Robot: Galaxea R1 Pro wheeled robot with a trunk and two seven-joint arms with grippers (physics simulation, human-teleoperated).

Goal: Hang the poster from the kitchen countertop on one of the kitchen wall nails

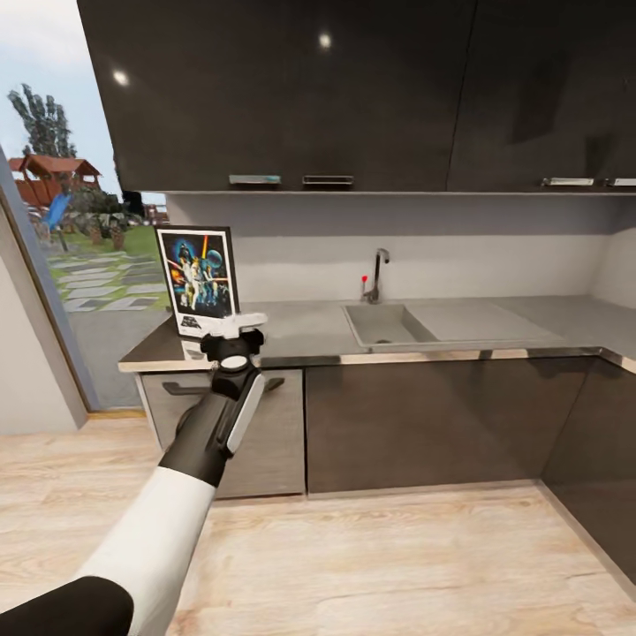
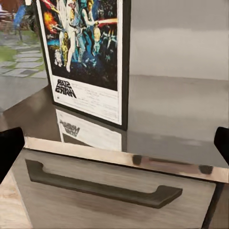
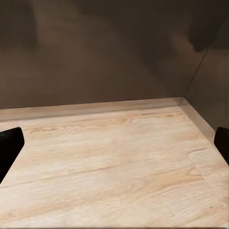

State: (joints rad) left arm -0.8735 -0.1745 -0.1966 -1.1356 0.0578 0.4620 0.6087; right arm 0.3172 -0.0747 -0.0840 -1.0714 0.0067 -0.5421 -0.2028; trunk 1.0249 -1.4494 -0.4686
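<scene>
Left arm: white-and-black robot arm reaching forward toward the front edge of the countertop, probably lined up for a grasp of the poster.
Left gripper (image 1: 235, 328): black two-finger tool with white fingers, raised just in front of the poster's lower edge; in the left wrist view the dark fingertips (image 2: 10, 148) sit far apart at the picture's two sides, so the jaws are spread wide and hold nothing.
Right gripper (image 3: 114, 143): fingertips likewise spread at the frame sides, nothing between them, aimed at the pale wood-plank floor (image 3: 109, 167) beside dark cabinet fronts; it appears parked out of the way.
Drawer: grey drawer front with a long dark bar handle (image 2: 102, 187), directly below the counter edge; closed, contents hidden.
Countertop: long smooth grey metallic kitchen countertop (image 1: 300, 331) over dark grey cabinets.
Poster: upright rectangular Star Wars poster (image 1: 198, 281), thin black frame, white border, standing near the countertop's left end, close to the front edge.
Sink: built-in rectangular grey basin (image 1: 386, 324) with tap, mid-countertop; looks empty.
Wall cupboards: dark glossy doors (image 1: 353, 88), shut.
</scene>
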